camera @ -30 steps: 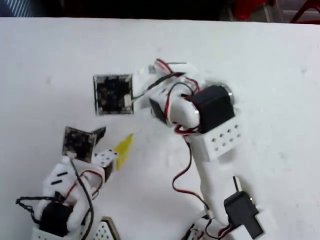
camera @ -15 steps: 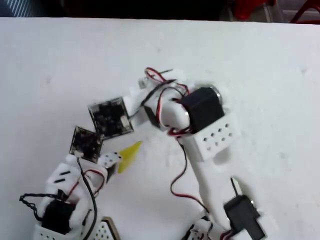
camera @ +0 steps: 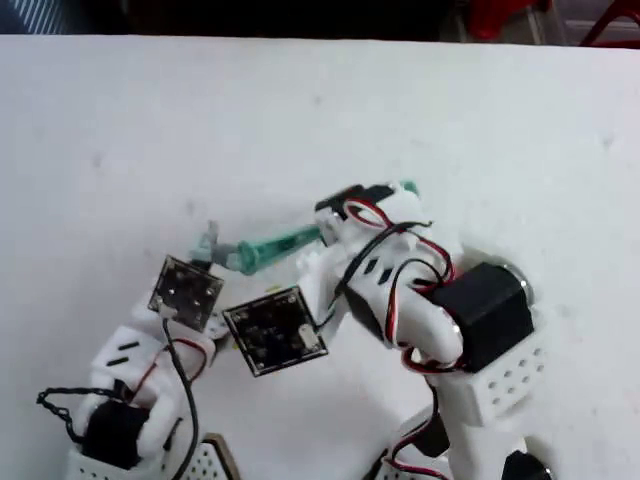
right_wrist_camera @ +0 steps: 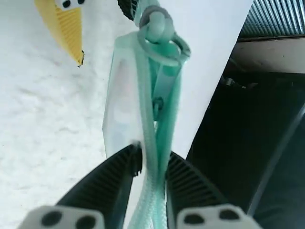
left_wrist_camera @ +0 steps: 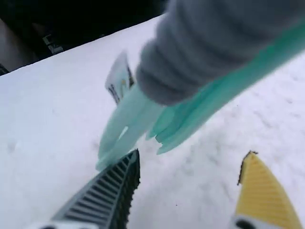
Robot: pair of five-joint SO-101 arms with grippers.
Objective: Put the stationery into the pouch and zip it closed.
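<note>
Pinching the translucent teal plastic zip pouch (right_wrist_camera: 125,100) by its zipper, right gripper (right_wrist_camera: 151,160) clamps w/ 2 fingers; left gripper (left_wrist_camera: 186,193) sits just beside, fingers wide.

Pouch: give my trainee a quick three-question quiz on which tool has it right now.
1. True or false: the right tool is shut on the pouch.
2. The left tool is: A open, B shut on the pouch, C shut on a pen.
3. Fill in: the left tool's fingers are black and ___.
Key: 1 true; 2 A; 3 yellow.
</note>
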